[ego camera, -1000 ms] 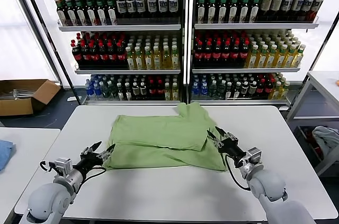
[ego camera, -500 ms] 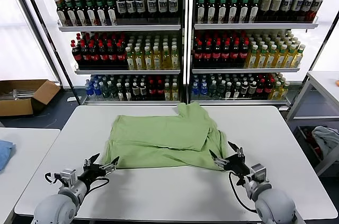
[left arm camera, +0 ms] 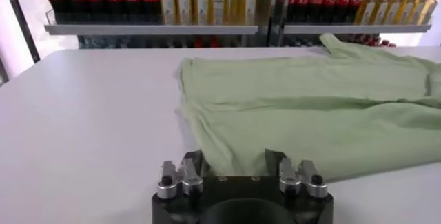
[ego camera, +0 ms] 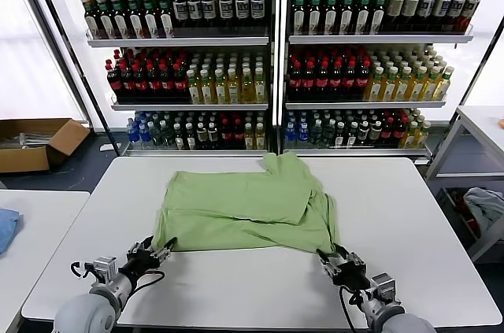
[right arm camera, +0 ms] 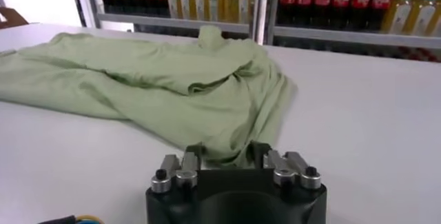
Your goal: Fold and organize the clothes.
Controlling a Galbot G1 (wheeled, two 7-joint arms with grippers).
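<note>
**Both end effectors at the near hem of the green shirt**

The light green shirt (ego camera: pixel 248 211) lay partly folded in the middle of the white counter (ego camera: pixel 425 215), one layer doubled over another, with a sleeve or collar part sticking out toward the far edge. The left end effector (ego camera: pixel 157 254) sat low at the shirt's near left corner, and the right end effector (ego camera: pixel 337 260) sat low at the near right corner, where the fabric was bunched into creases.

In the left wrist view, the left end effector (left arm camera: pixel 234 163) had its fingers narrowed on either side of the shirt's (left arm camera: pixel 310 108) hem, with the cloth edge between them; whether they actually pinched the fabric could not be told. In the right wrist view, the right end effector (right arm camera: pixel 225 153) likewise stood narrow about the rumpled corner of the shirt (right arm camera: pixel 172 84), its grip equally unclear.

Behind the counter stood shelves of bottles (ego camera: pixel 276 57). A cardboard box (ego camera: pixel 35 140) lay on the floor to the left, and a blue cloth (ego camera: pixel 6 227) rested on a neighbouring table on that side.
</note>
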